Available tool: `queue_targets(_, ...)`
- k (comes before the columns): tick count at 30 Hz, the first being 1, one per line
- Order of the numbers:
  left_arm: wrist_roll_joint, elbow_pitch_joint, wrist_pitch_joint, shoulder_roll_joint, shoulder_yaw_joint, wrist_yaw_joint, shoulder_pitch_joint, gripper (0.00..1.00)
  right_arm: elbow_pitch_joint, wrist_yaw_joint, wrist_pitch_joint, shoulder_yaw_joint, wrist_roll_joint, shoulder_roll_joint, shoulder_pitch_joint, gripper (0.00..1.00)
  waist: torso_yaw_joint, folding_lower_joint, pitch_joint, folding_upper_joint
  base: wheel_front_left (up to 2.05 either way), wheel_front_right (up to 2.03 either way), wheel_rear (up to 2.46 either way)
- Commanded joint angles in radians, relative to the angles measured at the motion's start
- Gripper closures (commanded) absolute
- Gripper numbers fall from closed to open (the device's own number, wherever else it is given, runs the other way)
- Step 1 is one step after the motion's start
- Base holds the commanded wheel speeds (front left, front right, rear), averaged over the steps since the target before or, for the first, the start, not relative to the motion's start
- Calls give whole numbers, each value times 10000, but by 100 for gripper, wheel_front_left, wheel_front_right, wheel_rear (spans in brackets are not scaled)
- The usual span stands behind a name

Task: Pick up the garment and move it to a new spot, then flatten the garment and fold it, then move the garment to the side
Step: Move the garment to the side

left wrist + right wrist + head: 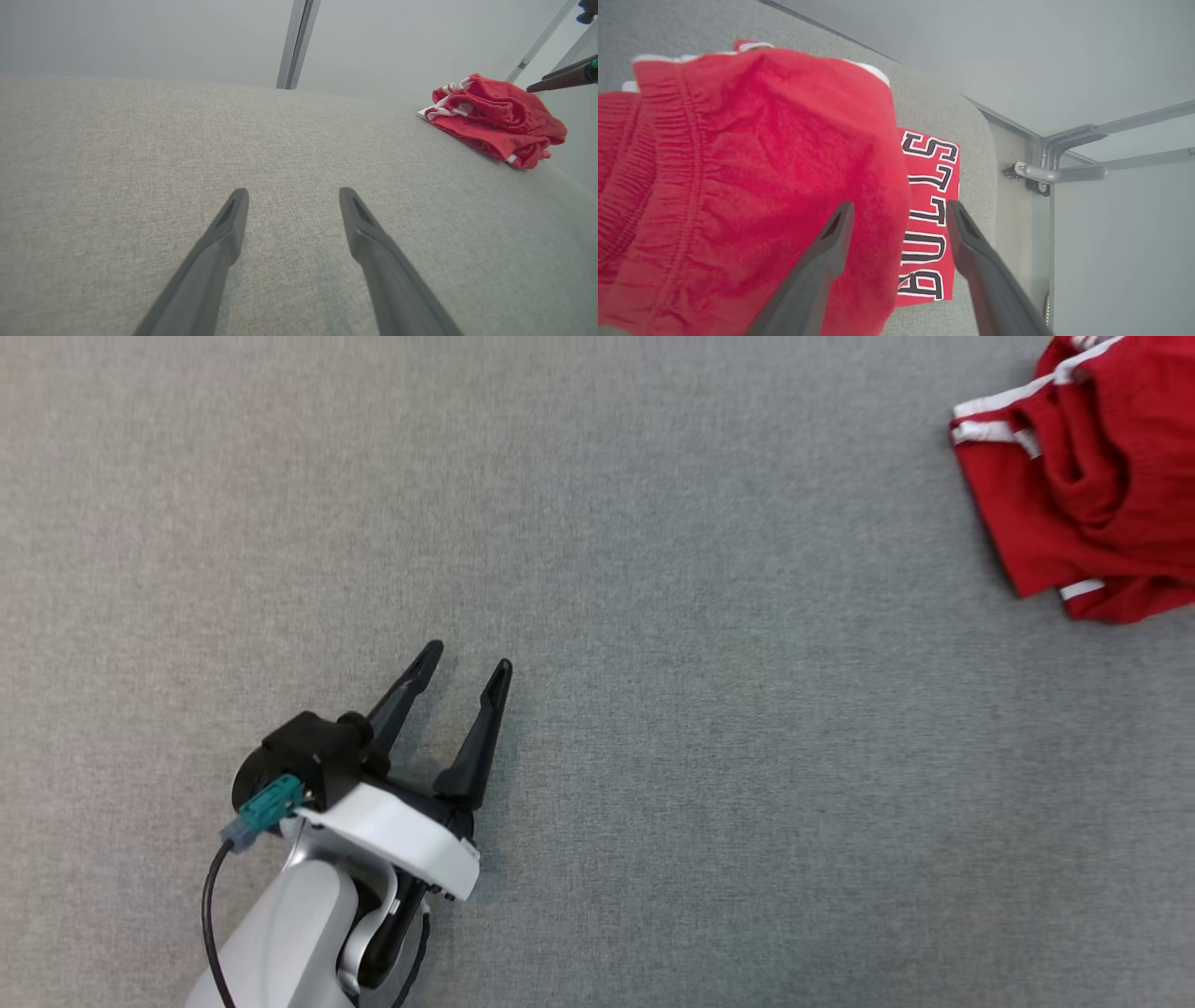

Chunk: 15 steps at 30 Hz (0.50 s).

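The garment [1092,476] is a red pair of shorts with white trim and black-and-white lettering. It lies crumpled at the far right of the grey table [653,616]. In the right wrist view my right gripper [900,205] hangs open just above the garment [761,163], its fingers spread over the edge of the top fold and nothing between them. My left gripper [469,658] is open and empty at the lower left, low over bare cloth and far from the garment [495,116]. One of the right gripper's dark fingers [560,80] shows above the pile in the left wrist view.
The table's right edge and corner run close beside the garment, with a grey metal frame [1064,172] beyond. A grey upright post [296,42] stands behind the table's far edge. Bare grey cloth stretches between my left gripper [293,193] and the garment.
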Motion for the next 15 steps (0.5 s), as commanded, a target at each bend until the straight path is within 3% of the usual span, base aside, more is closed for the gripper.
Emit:
queue_targets(1, -59, 37, -53, 75, 40, 23, 169, 0, 71, 2, -253, -65, -87, 108, -96, 0, -177, 0, -388, 0, 0, 0, 0)
queue_targets(7, -277, 6, -196, 210, 347, 240, 592, 0, -259, 2, -2169, -738, -122, 665, 508, 0, -449, 0, -1492, 0, 0, 0, 0)
queue_targets(15, -534, -553, -337, 625, 1147, 801, 1293, 0, -1771, 2, -4603, -1694, -234, 641, 1881, 0, -513, 0, -2481, 0, 0, 0, 0)
